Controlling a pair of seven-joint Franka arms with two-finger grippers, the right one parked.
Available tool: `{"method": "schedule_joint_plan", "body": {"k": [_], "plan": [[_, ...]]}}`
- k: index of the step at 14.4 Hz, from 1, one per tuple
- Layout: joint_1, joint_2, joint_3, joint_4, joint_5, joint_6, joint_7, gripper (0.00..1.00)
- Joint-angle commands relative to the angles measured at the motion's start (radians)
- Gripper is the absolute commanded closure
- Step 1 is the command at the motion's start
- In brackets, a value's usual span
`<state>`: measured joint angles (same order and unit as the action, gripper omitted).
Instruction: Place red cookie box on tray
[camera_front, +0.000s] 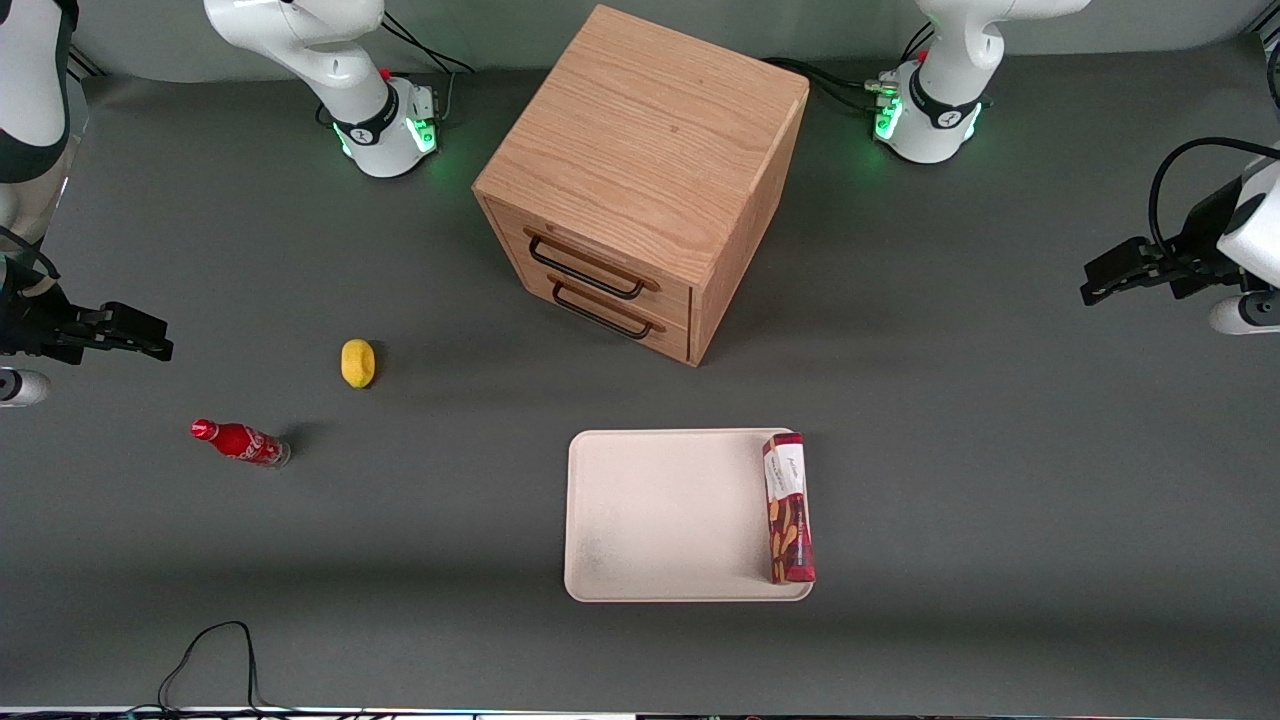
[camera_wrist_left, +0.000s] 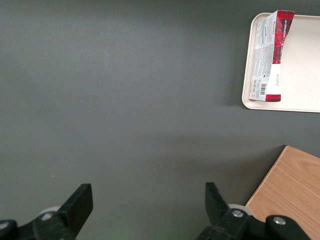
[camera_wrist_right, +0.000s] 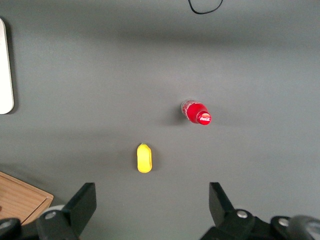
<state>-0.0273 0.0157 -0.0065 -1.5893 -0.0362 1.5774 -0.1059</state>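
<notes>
The red cookie box lies flat on the cream-white tray, along the tray's edge toward the working arm's end of the table, with its white label end pointing toward the cabinet. In the left wrist view the red cookie box rests on the tray near one corner. My gripper hangs at the working arm's end of the table, well away from the tray and farther from the front camera than it. My gripper is open over bare grey mat, with nothing between its fingers.
A wooden two-drawer cabinet stands farther from the front camera than the tray; one corner of the cabinet shows by my gripper. A yellow lemon and a small red soda bottle lie toward the parked arm's end. A black cable loops at the front edge.
</notes>
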Motion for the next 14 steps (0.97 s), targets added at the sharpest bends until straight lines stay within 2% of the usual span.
{"method": "schedule_joint_plan", "body": {"k": [1,8,10,14], "plan": [[-0.006,-0.005,0.003,0.005,-0.01,-0.02,0.011,0.0],[-0.005,-0.008,0.005,-0.017,0.015,-0.027,0.011,0.0],[-0.005,-0.01,0.003,-0.018,0.044,-0.03,0.011,0.0],[-0.006,-0.01,0.003,-0.02,0.045,-0.033,0.011,0.0]]}}
